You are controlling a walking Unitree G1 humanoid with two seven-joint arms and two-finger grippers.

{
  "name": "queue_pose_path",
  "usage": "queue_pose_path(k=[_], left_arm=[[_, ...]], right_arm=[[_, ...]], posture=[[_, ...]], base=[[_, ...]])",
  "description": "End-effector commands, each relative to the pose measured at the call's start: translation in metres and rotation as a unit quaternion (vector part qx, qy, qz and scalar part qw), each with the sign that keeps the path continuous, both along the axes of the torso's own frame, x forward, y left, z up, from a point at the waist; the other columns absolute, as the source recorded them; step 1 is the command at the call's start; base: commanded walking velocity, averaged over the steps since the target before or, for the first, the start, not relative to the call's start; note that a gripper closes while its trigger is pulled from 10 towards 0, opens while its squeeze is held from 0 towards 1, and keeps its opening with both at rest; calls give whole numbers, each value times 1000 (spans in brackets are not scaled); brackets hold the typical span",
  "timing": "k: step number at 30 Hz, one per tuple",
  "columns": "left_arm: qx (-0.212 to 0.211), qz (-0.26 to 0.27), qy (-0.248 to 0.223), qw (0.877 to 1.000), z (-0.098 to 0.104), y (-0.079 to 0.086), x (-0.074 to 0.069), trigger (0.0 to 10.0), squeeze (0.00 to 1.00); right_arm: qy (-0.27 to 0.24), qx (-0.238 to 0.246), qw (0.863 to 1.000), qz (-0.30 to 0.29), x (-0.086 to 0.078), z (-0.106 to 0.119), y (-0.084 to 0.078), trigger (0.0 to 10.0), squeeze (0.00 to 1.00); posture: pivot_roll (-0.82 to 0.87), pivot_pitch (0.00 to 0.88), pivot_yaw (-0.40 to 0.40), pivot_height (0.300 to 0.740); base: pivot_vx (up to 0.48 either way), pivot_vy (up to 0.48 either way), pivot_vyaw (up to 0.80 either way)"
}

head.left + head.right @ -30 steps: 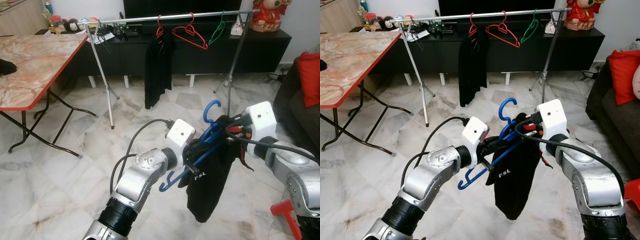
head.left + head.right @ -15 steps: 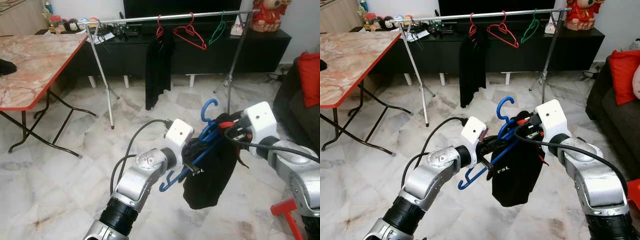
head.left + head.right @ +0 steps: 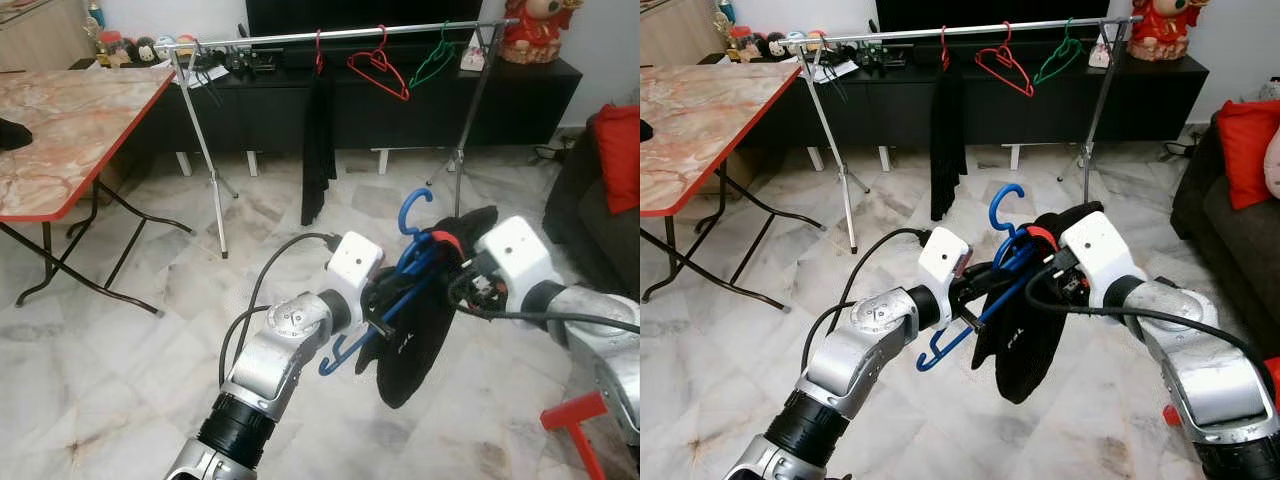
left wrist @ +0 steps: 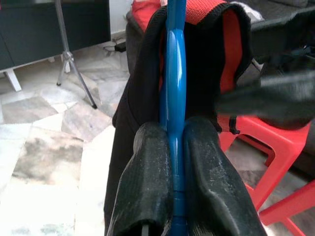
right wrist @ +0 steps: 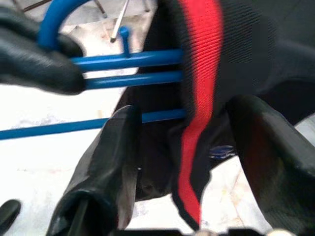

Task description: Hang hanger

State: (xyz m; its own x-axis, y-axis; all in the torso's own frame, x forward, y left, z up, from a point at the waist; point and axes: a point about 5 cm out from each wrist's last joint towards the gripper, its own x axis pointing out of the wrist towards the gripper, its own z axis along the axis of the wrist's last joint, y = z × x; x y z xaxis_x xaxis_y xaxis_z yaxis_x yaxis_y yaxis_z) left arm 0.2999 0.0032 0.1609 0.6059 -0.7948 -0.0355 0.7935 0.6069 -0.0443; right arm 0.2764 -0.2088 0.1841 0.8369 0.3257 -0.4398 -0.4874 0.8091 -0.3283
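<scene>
Blue hanger (image 3: 400, 275) is clamped in the closed left hand (image 4: 173, 162), well short of the rail (image 3: 340, 36). Black garment (image 3: 415, 330) has been tugged further on; right hand (image 5: 182, 147) is spread open around its collar, gripping nothing. Dressing only half done, hanging not yet started.

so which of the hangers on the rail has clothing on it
The leftmost red hanger on the rail: a black garment hangs from it. The other red hanger and the green hanger are bare.
</scene>
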Motion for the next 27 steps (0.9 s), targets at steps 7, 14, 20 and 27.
queue_pose_path(k=[7,14,20,27], left_arm=[[-24,-11,-29,999,14,-2,2,10000,0],[-29,-14,-30,999,14,-2,1,10000,0],[-30,-12,-28,999,14,-1,2,10000,0],[-32,-18,-27,999,13,-1,1,10000,0]], right_arm=[[-8,2,999,44,-4,4,13,10000,1000],[-50,15,999,-16,7,18,0,10000,1000],[-84,23,993,-75,15,27,-13,10000,1000],[-110,50,988,-99,18,37,-20,10000,576]], posture=[[-181,0,11,740],[-183,0,8,740],[-183,0,8,740],[-183,0,7,740]], base=[[0,0,0],[0,0,0],[0,0,0],[0,0,0]])
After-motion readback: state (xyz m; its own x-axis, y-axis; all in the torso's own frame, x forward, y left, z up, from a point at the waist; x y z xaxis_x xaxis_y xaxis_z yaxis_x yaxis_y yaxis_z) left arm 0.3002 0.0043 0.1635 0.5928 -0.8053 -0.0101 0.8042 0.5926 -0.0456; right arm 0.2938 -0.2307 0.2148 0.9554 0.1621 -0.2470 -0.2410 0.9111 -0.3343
